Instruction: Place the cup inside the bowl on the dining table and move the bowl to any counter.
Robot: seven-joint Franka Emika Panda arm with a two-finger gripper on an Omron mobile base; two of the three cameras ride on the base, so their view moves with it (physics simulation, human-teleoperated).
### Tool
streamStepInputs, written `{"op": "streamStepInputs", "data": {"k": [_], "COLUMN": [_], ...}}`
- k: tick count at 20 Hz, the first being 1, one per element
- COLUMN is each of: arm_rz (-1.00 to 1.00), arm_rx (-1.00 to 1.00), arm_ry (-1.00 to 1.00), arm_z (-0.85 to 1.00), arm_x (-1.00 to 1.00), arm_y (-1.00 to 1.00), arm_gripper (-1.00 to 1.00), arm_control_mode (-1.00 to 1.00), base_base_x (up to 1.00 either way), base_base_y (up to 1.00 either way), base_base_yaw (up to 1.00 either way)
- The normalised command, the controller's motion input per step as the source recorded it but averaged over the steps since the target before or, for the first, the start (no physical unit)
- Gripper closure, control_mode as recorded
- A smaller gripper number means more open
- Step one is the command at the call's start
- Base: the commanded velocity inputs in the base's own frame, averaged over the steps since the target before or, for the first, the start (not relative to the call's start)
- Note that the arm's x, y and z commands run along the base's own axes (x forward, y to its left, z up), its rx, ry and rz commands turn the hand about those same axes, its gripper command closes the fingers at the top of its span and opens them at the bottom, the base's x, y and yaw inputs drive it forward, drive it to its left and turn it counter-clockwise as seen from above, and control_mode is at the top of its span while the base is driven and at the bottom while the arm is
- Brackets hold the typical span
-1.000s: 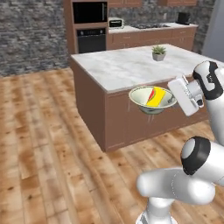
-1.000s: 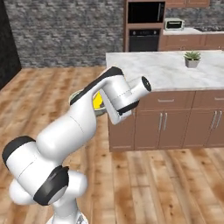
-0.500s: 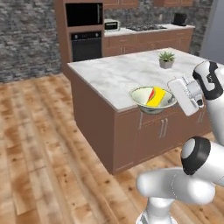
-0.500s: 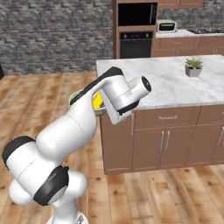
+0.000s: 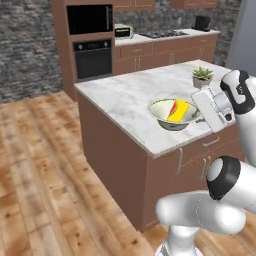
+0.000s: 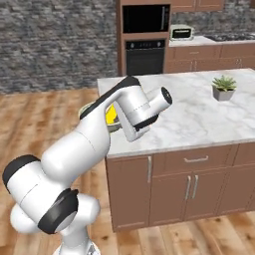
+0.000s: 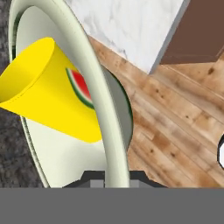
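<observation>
Gripping the bowl [image 5: 175,114] by its rim, the jaws were pinched nearly shut on it, and it hung above the near edge of the island's surface [image 5: 132,95] with the cup [image 5: 179,110] lying tilted inside. Setting it down well called for keeping the bowl level, carrying it further in from the edge, and lowering it flat before letting go, or the cup might roll out.

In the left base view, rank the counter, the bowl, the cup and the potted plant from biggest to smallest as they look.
1. counter
2. bowl
3. cup and potted plant: they look similar, and the plant stands farther back, so I won't rank them.
</observation>
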Motion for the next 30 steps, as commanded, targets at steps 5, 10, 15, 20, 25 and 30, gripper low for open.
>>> {"op": "streamStepInputs", "data": {"k": [5,10,15,20,25,30], "arm_rz": [0.0,0.0,0.0,0.0,0.0,0.0], "arm_rx": [0.0,0.0,0.0,0.0,0.0,0.0], "arm_ry": [0.0,0.0,0.0,0.0,0.0,0.0], "arm_z": [0.0,0.0,0.0,0.0,0.0,0.0], "arm_x": [0.0,0.0,0.0,0.0,0.0,0.0], "arm_y": [0.0,0.0,0.0,0.0,0.0,0.0], "arm_gripper": [1.0,1.0,1.0,1.0,1.0,1.0], "arm_control_mode": [1.0,1.0,1.0,1.0,1.0,-1.0], "base_base_x": [1.0,0.87,0.27,0.0,0.0,0.0], "base_base_y": [0.0,0.03,0.16,0.0,0.0,0.0], "base_base_yaw": [-0.13,-0.1,-0.05,0.0,0.0,0.0]}}
